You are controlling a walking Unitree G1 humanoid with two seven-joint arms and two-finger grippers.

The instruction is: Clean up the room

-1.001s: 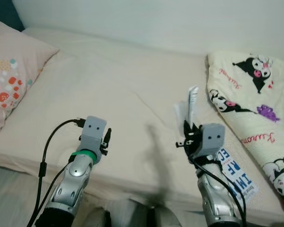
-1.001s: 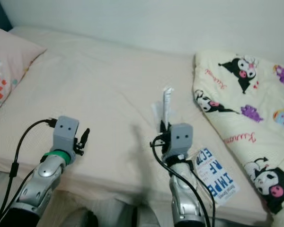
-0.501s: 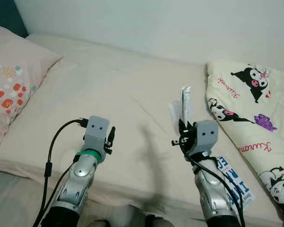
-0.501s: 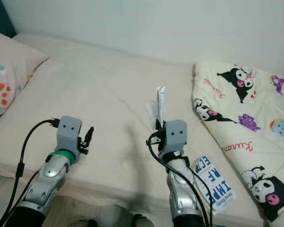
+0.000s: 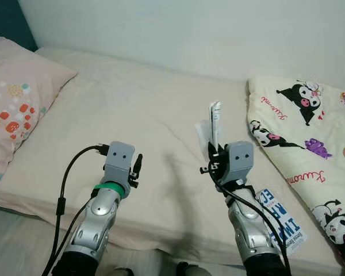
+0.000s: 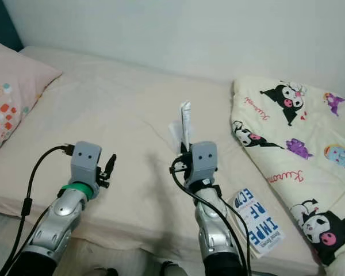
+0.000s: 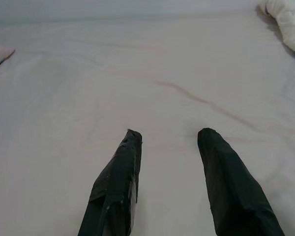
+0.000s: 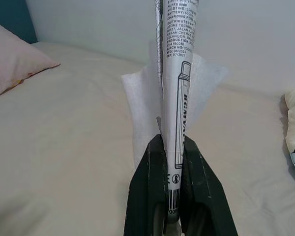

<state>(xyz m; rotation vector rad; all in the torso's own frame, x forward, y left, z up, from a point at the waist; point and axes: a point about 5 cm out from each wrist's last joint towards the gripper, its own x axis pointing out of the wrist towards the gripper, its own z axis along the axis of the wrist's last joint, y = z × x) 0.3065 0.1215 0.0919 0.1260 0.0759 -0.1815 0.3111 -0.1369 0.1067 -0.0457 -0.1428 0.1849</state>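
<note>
Arms first, close to me: my left gripper [image 5: 137, 167] hangs just over the bed [image 5: 132, 109] with its fingers [image 7: 119, 187] spread apart and nothing between them. My right gripper [image 5: 214, 154] is squeezed tight on a flat white packet [image 5: 215, 119] with black print on it, and the packet stands straight up above the fingers with a thin white sheet [image 8: 142, 113] of tissue or paper behind it. So the trash is off the bed and in my grip. Just beside my right arm, a blue and white leaflet [image 5: 280, 218] lies at the near edge of the bed. Farther right is a cream blanket [image 5: 310, 132] with cartoon faces, and far left is a pink pillow [image 5: 17, 92]. I think I am in the carry step now. Next I need to find a bin and hold tight on the way. The leaflet looks like the next thing to grab.
</note>
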